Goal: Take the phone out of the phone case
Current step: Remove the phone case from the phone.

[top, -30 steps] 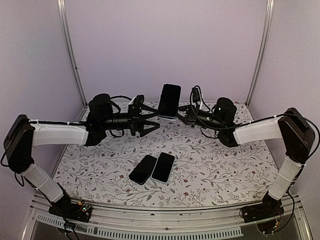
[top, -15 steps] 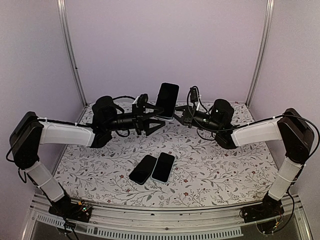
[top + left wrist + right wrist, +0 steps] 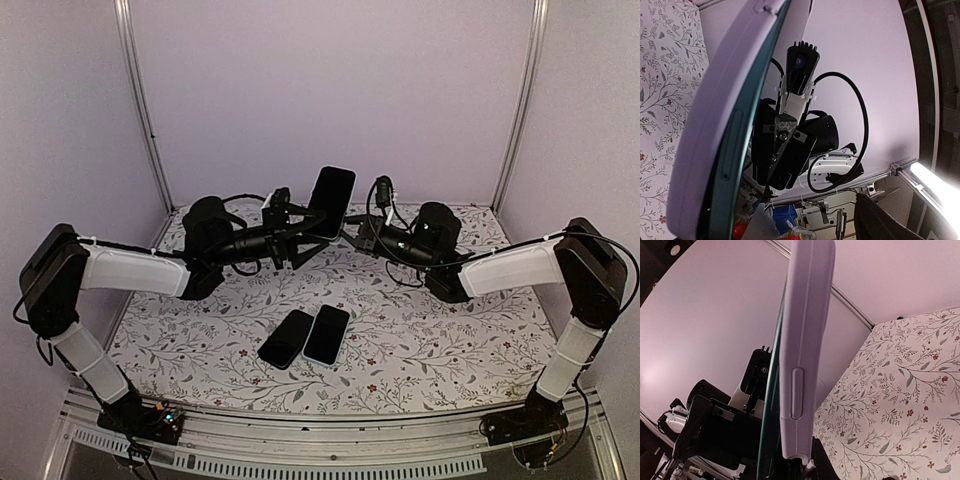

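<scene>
Phone, still in its lilac case, held off the desk near the back, standing on end with its top leaning to the right. A teal edge runs along the rim of the case in both wrist views, so the two parts are not yet separated.

Right tool: closed on the lower end of the phone and carrying its whole weight.

Left tool: open wide and holding nothing. Over the last second it has moved only slightly, staying just beside the phone's lower left edge. The left wrist view is now filled on one side by the near face of the case. Whether a finger already touches the case cannot be told.

In the same interval the right arm has carried the phone slightly leftward, toward the other tool, and tilted it further.

Interpretation: the handover stage is ending and the two-handed stage is about to begin. The left tool is placed to take hold of the case while the right tool steadies the phone. No peeling has begun.

Two spare phones lie flat, side by side, at the middle of the desk, well apart from both tools and unchanged.
</scene>
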